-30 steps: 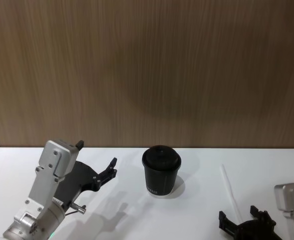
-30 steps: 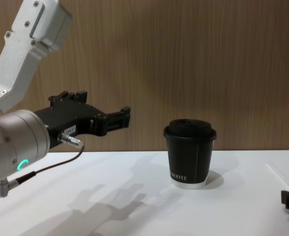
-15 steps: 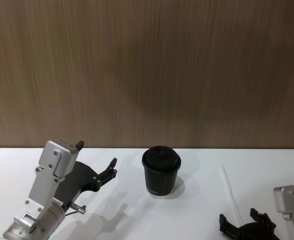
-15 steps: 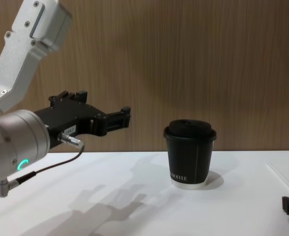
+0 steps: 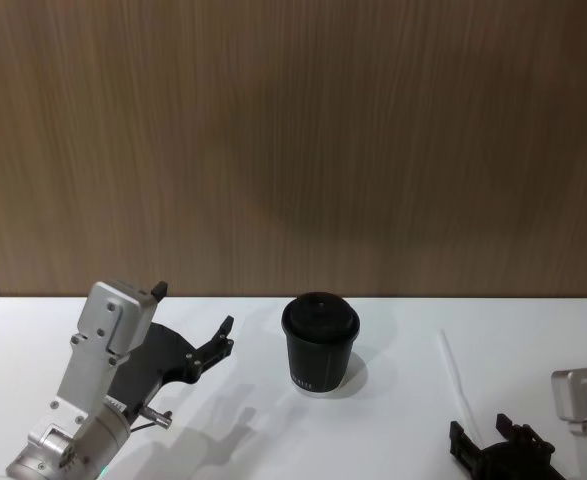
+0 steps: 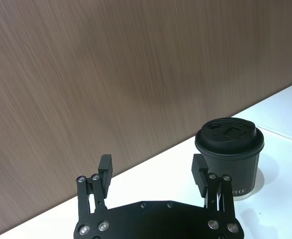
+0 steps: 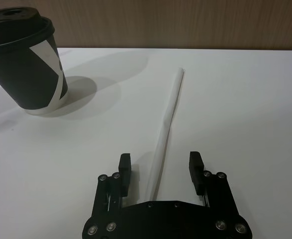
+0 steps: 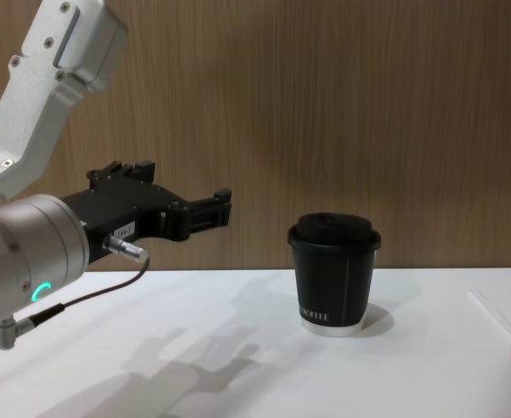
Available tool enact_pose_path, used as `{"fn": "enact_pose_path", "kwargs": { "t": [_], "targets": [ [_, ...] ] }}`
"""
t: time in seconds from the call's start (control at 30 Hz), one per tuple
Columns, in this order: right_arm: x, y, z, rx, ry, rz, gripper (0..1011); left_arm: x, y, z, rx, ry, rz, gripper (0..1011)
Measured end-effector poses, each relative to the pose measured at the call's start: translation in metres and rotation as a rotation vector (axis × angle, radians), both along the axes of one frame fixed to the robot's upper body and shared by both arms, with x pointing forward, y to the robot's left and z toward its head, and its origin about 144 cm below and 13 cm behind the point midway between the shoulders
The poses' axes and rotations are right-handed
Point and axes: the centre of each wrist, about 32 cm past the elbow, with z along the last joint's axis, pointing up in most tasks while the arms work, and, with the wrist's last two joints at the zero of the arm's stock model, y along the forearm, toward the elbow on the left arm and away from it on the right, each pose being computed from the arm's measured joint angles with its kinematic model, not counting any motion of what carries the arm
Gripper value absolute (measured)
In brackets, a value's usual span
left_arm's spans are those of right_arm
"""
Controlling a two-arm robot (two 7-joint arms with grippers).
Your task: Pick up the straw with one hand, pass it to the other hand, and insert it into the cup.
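Head view: cup [image 5: 320, 345] upright on the white table [image 5: 393, 420], near centre. Straw [image 5: 455, 377] lies flat on the table at 4 o'clock from the cup, well apart from it, with its far end pointing towards 12.

Right gripper [image 5: 483, 432] sits at 5 o'clock from the cup, at the straw's near end.

Right wrist view adds: fingers [image 7: 125, 162] spread wide, with the straw's near end lying between them and touching neither. Height above the table: cannot tell.

Left gripper [image 8: 185, 187] hangs in the air at 9 o'clock from the cup, clear of it. Left wrist view: its fingers are apart, holding nothing. Chest view adds the green ring [image 8: 36, 292] and dark cable [image 8: 90, 292] at its silver wrist.

Cup: lid on, contents hidden.
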Motion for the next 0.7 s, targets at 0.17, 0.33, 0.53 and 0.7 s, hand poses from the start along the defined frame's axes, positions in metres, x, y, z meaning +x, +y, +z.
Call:
{"fn": "enact_pose_path", "kwargs": {
  "t": [0.17, 0.33, 0.53, 0.7],
  "targets": [
    [0.0004, -0.0001, -0.0004, 0.003, 0.003, -0.002, 660, 0.0000, 0.0000, 0.0000, 0.000, 0.000, 0.000, 1000],
    [0.0006, 0.0001, -0.0009, 0.006, 0.006, -0.003, 619, 0.0000, 0.0000, 0.0000, 0.000, 0.000, 0.000, 1000],
    [0.0008, 0.0000, -0.0014, 0.008, 0.008, -0.004, 577, 0.0000, 0.0000, 0.0000, 0.000, 0.000, 0.000, 1000],
    [0.0008, 0.0001, -0.0017, 0.009, 0.010, -0.004, 543, 0.0000, 0.0000, 0.0000, 0.000, 0.000, 0.000, 1000]
  ]
}}
